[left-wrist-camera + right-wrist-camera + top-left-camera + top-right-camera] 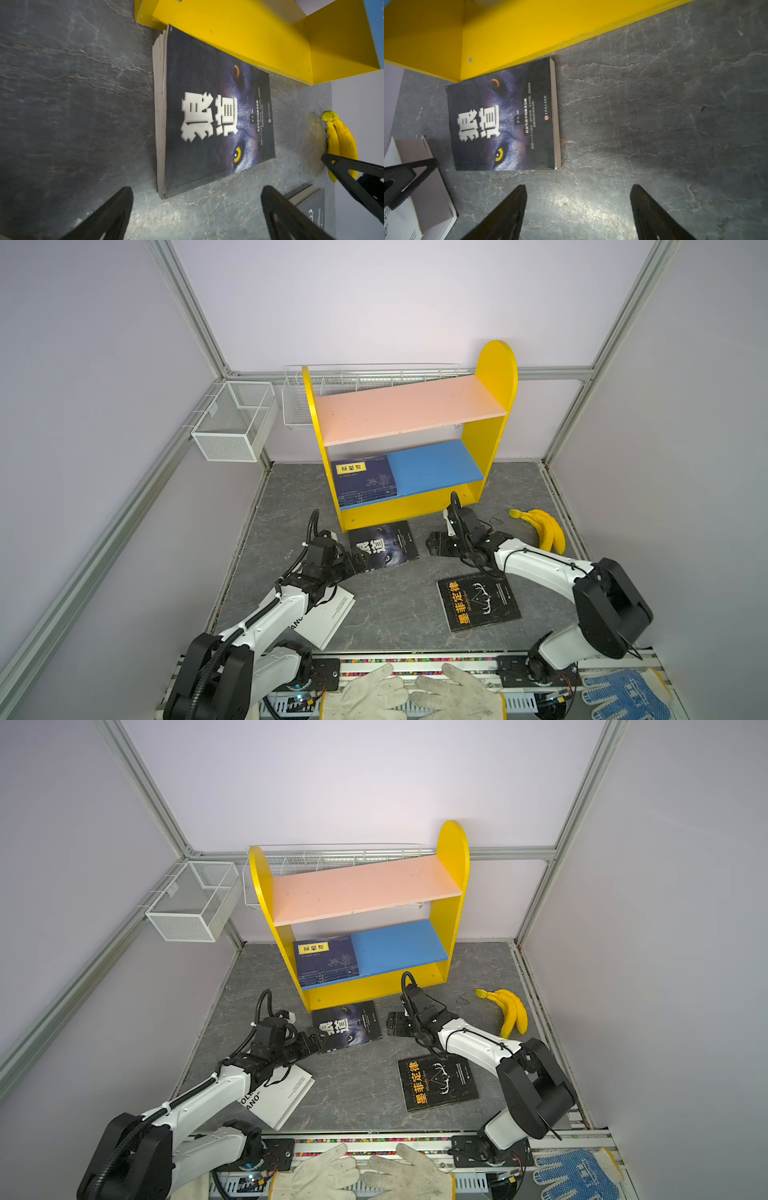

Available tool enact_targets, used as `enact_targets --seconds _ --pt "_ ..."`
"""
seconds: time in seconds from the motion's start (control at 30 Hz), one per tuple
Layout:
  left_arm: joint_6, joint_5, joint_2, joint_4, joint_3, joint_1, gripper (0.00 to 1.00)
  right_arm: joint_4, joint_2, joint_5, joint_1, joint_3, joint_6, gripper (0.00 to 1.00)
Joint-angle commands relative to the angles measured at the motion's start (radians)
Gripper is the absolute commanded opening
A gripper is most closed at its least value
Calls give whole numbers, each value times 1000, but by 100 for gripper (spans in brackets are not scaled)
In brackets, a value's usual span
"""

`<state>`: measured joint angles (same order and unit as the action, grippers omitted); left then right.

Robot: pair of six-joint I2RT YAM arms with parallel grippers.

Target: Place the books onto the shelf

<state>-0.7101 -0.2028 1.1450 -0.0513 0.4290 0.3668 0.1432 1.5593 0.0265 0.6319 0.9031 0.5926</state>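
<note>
- Left wrist view: the left gripper [197, 190] has its jaws spread wide and holds nothing. The near corner of the black paperback with a wolf's yellow eye and white Chinese title [216, 116] sits just ahead, within their span.
- Right wrist view: the right gripper [579, 187] is likewise parted and empty over bare grey marbled tabletop [654, 104]. The wolf book lies ahead, off to one side of its jaws.
- In both top views the wolf book lies flat between the two grippers, its far edge at the base of the small two-tier shelf with yellow round-topped side panels [494, 377].
- The left gripper is at the book's near-left corner, touching or barely clear. The right one is just beside its right edge, so the left arm looks nearer.
- The book's long axis appears to run left to right, so its short edges face the grippers.
- On the shelf's blue lower board [436, 464], at the left end, sits a stack of navy-blue paperbacks with a yellow label [365, 479]. A black paperback with an orange title [478, 603] and a white paperback [328, 618] lie on the table, nearer.
</note>
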Motion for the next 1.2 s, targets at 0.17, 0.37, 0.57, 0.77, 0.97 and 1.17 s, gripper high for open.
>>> enact_targets --seconds 0.17,0.37,0.57,0.77,0.97,1.17 --pt "6 10 96 103 -19 3 96 -109 110 -84 -7 -17 47 81" --pt "19 -27 193 111 -6 4 92 -155 171 -136 -8 -1 53 79" --pt "30 -23 238 202 -29 5 92 -145 227 -166 -8 49 37 78" --pt "52 42 247 238 -15 4 91 -172 314 -239 -5 105 41 74" --pt "60 52 245 262 16 5 85 -193 392 -296 5 161 54 65" --pt "72 44 229 255 37 11 81 -186 406 -305 5 172 50 62"
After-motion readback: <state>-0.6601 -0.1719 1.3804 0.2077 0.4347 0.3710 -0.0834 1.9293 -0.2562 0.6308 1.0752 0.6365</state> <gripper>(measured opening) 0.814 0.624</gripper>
